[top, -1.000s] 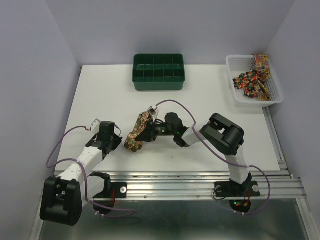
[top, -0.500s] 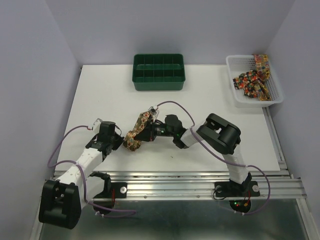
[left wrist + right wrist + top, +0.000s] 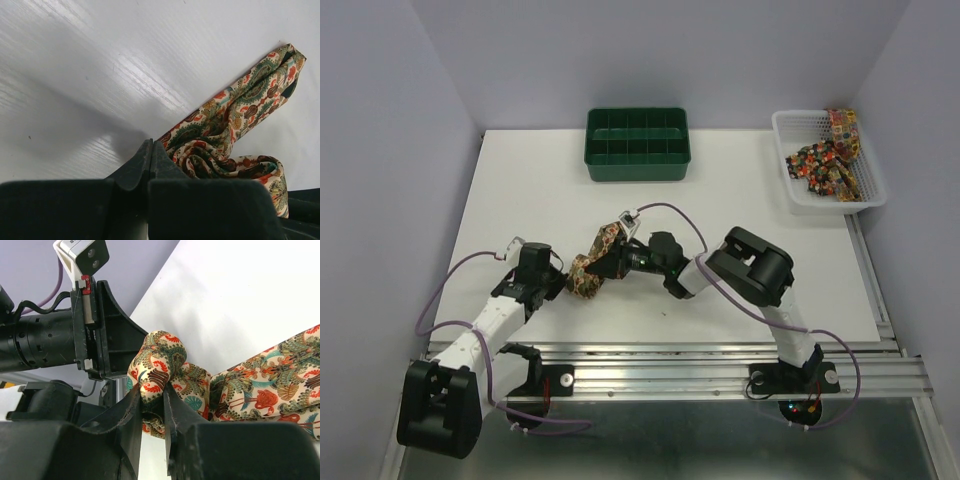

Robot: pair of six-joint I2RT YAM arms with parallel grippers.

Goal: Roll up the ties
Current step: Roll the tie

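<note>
A patterned tie (image 3: 596,258) lies partly rolled on the white table (image 3: 750,200), between the two grippers. My right gripper (image 3: 604,270) is shut on the rolled end of the tie (image 3: 157,365), with a fold pinched between its jaws. The rest of the tie trails off to the right (image 3: 280,385). My left gripper (image 3: 558,283) is shut with nothing between its jaws, and its tip (image 3: 151,146) rests right next to the roll (image 3: 225,150). The tie's flat part (image 3: 260,85) stretches away beyond it. The left gripper also shows in the right wrist view (image 3: 102,335), close behind the roll.
A green compartment tray (image 3: 638,145) stands at the back centre. A white mesh basket (image 3: 788,160) at the back right holds more patterned ties (image 3: 830,160). A metal rail (image 3: 720,360) runs along the near table edge.
My right gripper has drawn the tie a little back, bunching it shorter. My left gripper moved slightly towards the roll, then held still.
</note>
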